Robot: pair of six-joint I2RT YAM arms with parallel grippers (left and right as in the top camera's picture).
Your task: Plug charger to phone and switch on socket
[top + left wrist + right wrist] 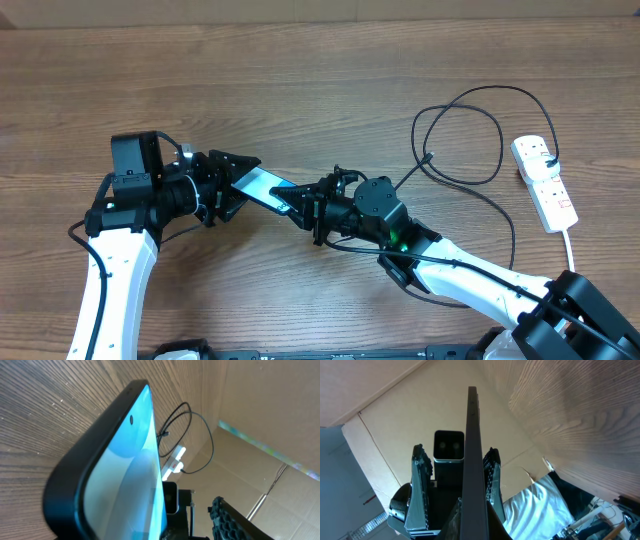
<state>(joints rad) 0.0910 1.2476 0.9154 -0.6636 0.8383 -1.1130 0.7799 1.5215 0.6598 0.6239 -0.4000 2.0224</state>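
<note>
No writing is legible. Left pincer (pixel 228 186) is still open and right pincer (pixel 303 206) clamps an end of the phone (pixel 262 186); only the right wrist view shows it edge-on.

no readable text anywhere; phone (pixel 262 186) screen plain blue, socket (pixel 543 183) shows red marks only, too small

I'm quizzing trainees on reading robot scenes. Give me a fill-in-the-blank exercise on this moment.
1. The phone is held up by the ____ claw alone.
2. The charger lies looped on the ____, held by neither claw.
3. The socket is colored ____.
4. Seen from the right wrist, the phone shows its thin ____.

Missing words: right; table; white; edge
</note>
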